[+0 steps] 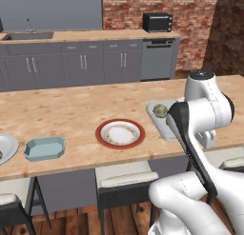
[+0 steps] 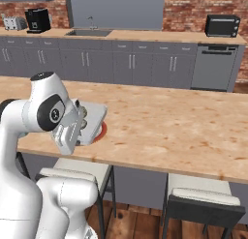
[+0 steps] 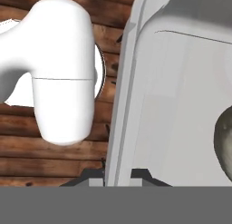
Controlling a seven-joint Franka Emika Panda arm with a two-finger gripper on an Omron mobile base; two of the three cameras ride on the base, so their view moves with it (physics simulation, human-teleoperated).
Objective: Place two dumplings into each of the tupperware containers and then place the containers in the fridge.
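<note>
My gripper (image 3: 118, 175) is shut on the rim of the pale grey-white tupperware container (image 1: 165, 126), its near wall (image 3: 136, 105) running up between the fingertips. The tub is held up in the air by the island counter's near edge (image 2: 95, 118), partly over the red-rimmed plate. Two mottled dumplings (image 2: 83, 112) lie inside it; one shows at the right edge of the hand view (image 3: 224, 143). The light blue tupperware container (image 1: 44, 148) rests empty on the counter to the left. The fridge is out of view.
A red-rimmed plate (image 1: 120, 133) lies between the two tubs, and a grey plate (image 1: 5, 147) is at the far left. Stools (image 1: 126, 178) stand under the counter's near edge. A back counter with sink and microwave (image 1: 157, 22) runs along the brick wall.
</note>
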